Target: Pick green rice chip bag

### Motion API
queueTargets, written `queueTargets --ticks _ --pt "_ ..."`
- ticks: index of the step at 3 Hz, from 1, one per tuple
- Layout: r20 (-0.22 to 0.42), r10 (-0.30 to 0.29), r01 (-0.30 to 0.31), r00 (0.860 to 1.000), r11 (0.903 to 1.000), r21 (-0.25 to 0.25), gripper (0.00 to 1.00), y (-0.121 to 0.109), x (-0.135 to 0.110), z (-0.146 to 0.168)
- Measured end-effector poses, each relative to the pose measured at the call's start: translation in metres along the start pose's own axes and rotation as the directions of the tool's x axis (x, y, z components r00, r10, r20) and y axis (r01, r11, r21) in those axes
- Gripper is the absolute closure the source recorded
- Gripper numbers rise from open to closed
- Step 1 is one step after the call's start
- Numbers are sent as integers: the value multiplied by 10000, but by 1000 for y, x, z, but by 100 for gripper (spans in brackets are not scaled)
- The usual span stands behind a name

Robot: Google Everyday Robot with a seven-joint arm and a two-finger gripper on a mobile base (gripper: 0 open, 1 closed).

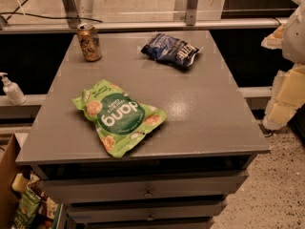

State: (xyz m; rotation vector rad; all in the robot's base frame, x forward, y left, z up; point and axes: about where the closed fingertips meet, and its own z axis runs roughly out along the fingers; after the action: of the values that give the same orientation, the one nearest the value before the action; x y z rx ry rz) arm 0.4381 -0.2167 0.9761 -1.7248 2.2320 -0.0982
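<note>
The green rice chip bag (119, 116) lies flat on the grey cabinet top (209, 109), front left of the middle. It is bright green with a dark green oval and white "dang" lettering, seen upside down. My gripper (282, 99) shows as pale yellow and white parts at the right edge of the camera view, off the table's right side and well apart from the bag. It holds nothing that I can see.
A dark blue chip bag (170, 49) lies at the back middle. A gold can (89, 42) stands at the back left corner. A hand sanitiser bottle (11, 89) stands on a ledge at the left. Drawers (143, 190) front the cabinet; snack bags (26, 209) sit low left.
</note>
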Motion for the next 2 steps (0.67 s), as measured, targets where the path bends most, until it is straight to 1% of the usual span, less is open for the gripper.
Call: queueTargets --ticks 1,2 --pt "1 0 0 10000 10000 2 0 0 0 0" --pt "545 -104 112 9985 9998 -156 0 -11 -13 11"
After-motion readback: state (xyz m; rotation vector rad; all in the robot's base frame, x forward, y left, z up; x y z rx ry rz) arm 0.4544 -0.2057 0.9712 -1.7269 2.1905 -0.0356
